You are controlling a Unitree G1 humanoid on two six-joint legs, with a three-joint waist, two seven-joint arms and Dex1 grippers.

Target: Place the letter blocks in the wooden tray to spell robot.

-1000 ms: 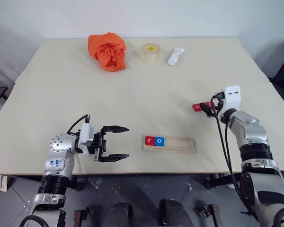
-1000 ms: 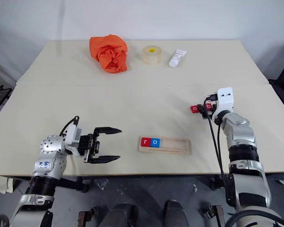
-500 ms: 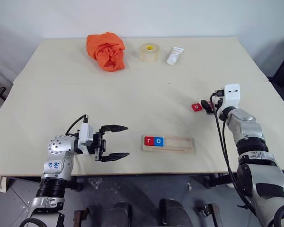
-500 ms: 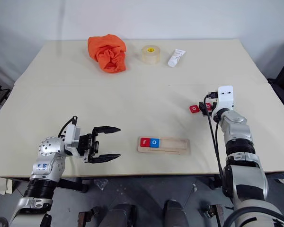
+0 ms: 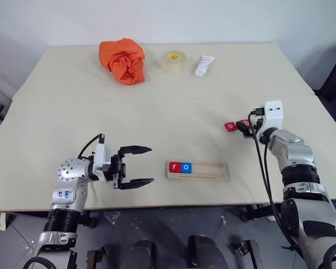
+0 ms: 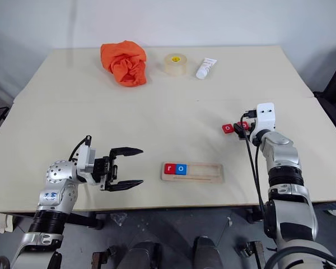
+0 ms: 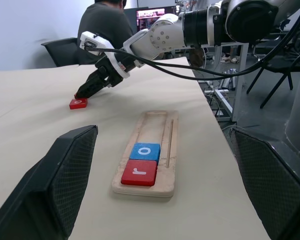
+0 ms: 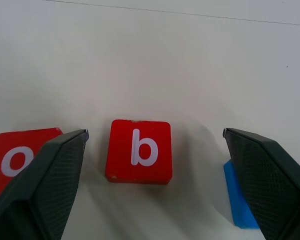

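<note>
The red b block (image 8: 139, 150) lies flat on the counter (image 5: 157, 112), directly between the two spread fingers (image 8: 37, 185) of the right gripper (image 5: 243, 128), touching neither of them. The fingers are wide apart and hold nothing. Just outside one finger lies the red o block (image 8: 17, 160), partly hidden by that finger; on the inner side of the other finger a blue block (image 8: 238, 200) shows only in part, its letter out of sight. From the head camera, the red o block sits on the inner side of the right fingers, toward the counter's middle.

The wooden tray (image 5: 207, 170) lies near the counter's front edge, between the two grippers and well apart from the right fingers. In the end of it nearer the left gripper sit a red r block (image 5: 174, 166) and a blue o block (image 5: 186, 166), side by side and touching; the rest of the tray is unfilled.

The left gripper (image 5: 135, 166) hovers just beside that filled end of the tray, pointing toward it, its fingers (image 5: 135, 149) wide apart and empty.

At the counter's far edge, well away from both sets of fingers, rest a crumpled orange cloth (image 5: 122, 59), a roll of tape (image 5: 173, 61) and a small white tube (image 5: 203, 65). Beyond the counter, a seated person (image 7: 107, 27) faces a screen.
</note>
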